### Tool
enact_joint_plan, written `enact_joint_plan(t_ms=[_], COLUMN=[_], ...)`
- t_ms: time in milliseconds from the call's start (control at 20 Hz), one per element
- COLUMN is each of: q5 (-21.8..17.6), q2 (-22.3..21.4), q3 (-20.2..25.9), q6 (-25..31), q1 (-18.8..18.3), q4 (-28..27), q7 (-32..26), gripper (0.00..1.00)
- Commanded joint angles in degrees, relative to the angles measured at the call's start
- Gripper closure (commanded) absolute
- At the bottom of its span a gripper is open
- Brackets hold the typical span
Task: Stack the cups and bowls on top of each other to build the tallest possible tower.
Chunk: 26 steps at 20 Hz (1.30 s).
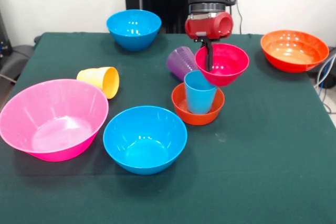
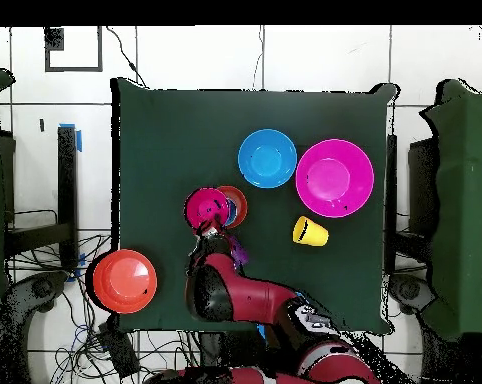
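The tower is only begun. The small orange-red bowl point(image 1: 197, 109) stands on the green table point(image 1: 262, 145) near its middle, and the light blue cup point(image 1: 199, 93) stands upright inside it. The small magenta bowl point(image 1: 223, 64) is above them, but it is tilted and sits more to the side of the cup than over it; whether its bottom touches the cup rim cannot be told. The pincer point(image 1: 209, 56) comes down from the red arm and one dark finger lies over the far rim of this bowl, so the pincer seems to be closed on the rim and to carry the bowl. The third level is therefore judged as not yet finished: the bowl must be set level on the cup and let go.

Much is left. Counted, there are six bowls and three cups. Outside the tower are four bowls: the big pink bowl point(image 1: 52, 119), the near blue bowl point(image 1: 144, 139), the far blue bowl point(image 1: 134, 29) and the wide orange bowl point(image 1: 294, 50). They all stand open side up and apart from each other. Two cups are also free: the yellow cup point(image 1: 101, 81) lies on its side beside the pink bowl, and the purple cup point(image 1: 181, 62) leans just behind the tower, close to the magenta bowl.
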Motion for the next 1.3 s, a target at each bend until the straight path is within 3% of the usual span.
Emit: enact_joint_plan(t_ms=[50, 550, 950, 1100, 1300], q5=[1.71, -2.90, -2.58, -1.92, -0.31], q2=[1.25, 0.60, 1.93, 3.60, 3.38], q3=[1.29, 3.70, 4.25, 3.68, 3.30], q6=[2.30, 5.33, 3.52, -0.25, -0.72], q1=[-0.66, -6.67, -6.81, -5.51, -4.07], q4=[1.39, 1.03, 2.24, 2.64, 3.09], q7=[9.87, 7.17, 8.26, 10.01, 10.77], gripper=[1.00, 1.00, 1.00, 1.00, 1.00])
